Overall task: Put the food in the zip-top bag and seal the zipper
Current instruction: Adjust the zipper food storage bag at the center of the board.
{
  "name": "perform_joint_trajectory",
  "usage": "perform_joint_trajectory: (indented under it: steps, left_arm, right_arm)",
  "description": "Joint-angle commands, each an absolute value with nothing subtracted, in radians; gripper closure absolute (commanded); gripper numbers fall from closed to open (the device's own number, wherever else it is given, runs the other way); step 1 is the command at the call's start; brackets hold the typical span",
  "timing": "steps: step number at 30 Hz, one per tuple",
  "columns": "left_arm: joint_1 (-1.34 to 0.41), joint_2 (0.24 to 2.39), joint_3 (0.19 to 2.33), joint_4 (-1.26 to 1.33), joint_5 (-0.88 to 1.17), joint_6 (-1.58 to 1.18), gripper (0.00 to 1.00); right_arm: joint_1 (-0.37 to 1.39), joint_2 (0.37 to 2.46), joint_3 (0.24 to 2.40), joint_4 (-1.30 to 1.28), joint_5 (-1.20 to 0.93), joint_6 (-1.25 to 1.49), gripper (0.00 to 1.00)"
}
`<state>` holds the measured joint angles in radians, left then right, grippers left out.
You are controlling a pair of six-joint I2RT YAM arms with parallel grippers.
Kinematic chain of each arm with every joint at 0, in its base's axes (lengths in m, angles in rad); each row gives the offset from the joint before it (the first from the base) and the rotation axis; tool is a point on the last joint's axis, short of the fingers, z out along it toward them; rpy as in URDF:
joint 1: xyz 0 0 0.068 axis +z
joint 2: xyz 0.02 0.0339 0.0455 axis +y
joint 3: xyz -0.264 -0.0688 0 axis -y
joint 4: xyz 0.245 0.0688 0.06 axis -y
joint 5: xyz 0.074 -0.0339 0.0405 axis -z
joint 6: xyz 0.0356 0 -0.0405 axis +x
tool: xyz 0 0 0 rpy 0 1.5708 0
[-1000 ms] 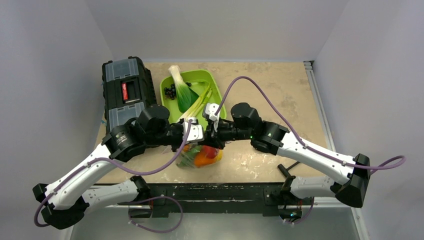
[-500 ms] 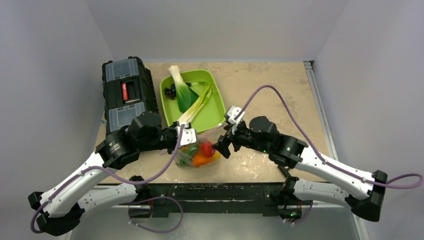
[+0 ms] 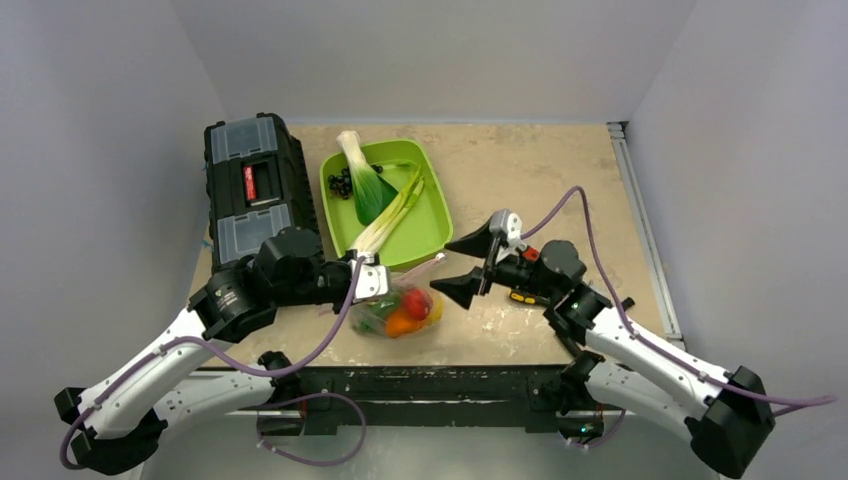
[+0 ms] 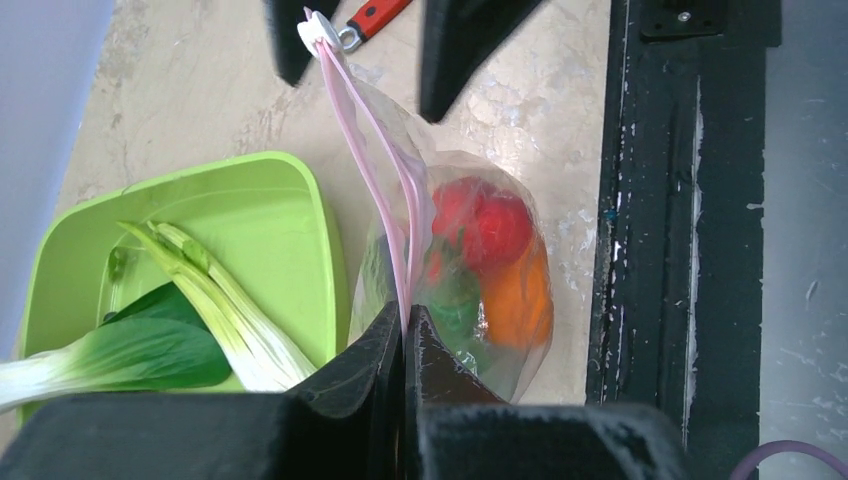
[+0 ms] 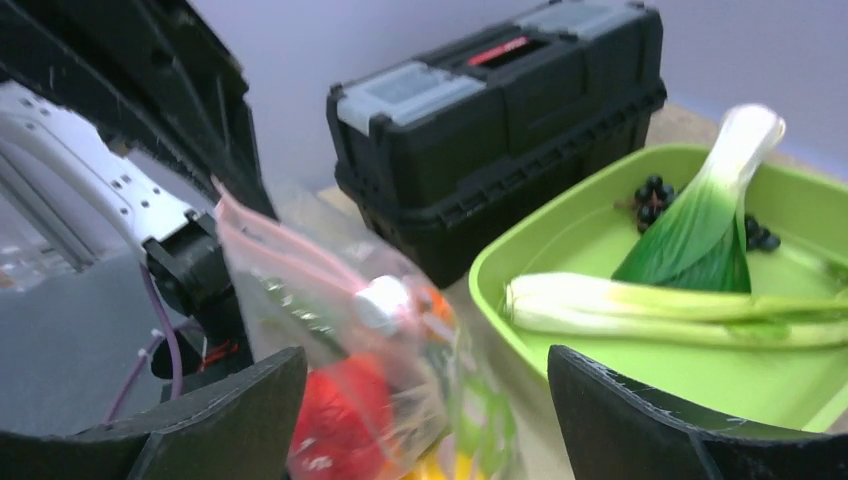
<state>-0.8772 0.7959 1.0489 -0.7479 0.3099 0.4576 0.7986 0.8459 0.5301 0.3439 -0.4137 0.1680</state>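
The clear zip-top bag lies near the table's front edge, just in front of the green tray. The food inside it shows through: a red piece, an orange piece and a green piece. The pale pink zipper runs up from the bag to a white slider at its far end. My left gripper is shut on the zipper's near end. My right gripper stands wide open just right of the bag, with the slider end between its fingers and touching neither.
A green tray behind the bag holds a leek, pale green stalks and small dark berries. A black toolbox stands at the left. The black front rail runs along the bag's near side.
My right gripper has opened wide, let go of the slider end and drawn back to the right. My left gripper has closed fully on the zipper and shifted slightly left.
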Motion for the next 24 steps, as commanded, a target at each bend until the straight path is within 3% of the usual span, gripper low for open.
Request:
perform_joint_trajectory:
  steps: [1, 5, 11, 14, 17, 19, 24]
  left_arm:
    - [-0.874, 0.772, 1.044, -0.716, 0.388, 0.488, 1.0]
    - [-0.871, 0.771, 1.039, -0.712, 0.394, 0.491, 1.0]
    - [-0.86, 0.789, 1.043, -0.715, 0.43, 0.488, 1.0]
    - [-0.854, 0.794, 1.049, -0.72, 0.444, 0.482, 1.0]
    - [-0.849, 0.813, 1.077, -0.729, 0.443, 0.425, 0.99]
    - [-0.847, 0.845, 1.131, -0.749, 0.499, 0.373, 0.8]
    - [-0.847, 0.937, 1.226, -0.764, 0.661, 0.297, 0.48]
  right_arm:
    - [0.626, 0.929, 0.538, 0.685, -0.893, 0.304, 0.12]
    - [0.617, 1.021, 0.562, 0.778, -1.067, 0.378, 0.15]
    - [0.62, 1.09, 0.56, 0.919, -1.116, 0.487, 0.25]
    - [0.617, 1.119, 0.586, 0.934, -1.12, 0.51, 0.42]
    - [0.619, 1.131, 0.595, 0.959, -1.143, 0.539, 0.66]
    - [0.618, 1.121, 0.589, 0.952, -1.139, 0.543, 0.96]
    - [0.617, 1.062, 0.593, 0.826, -1.088, 0.494, 1.0]
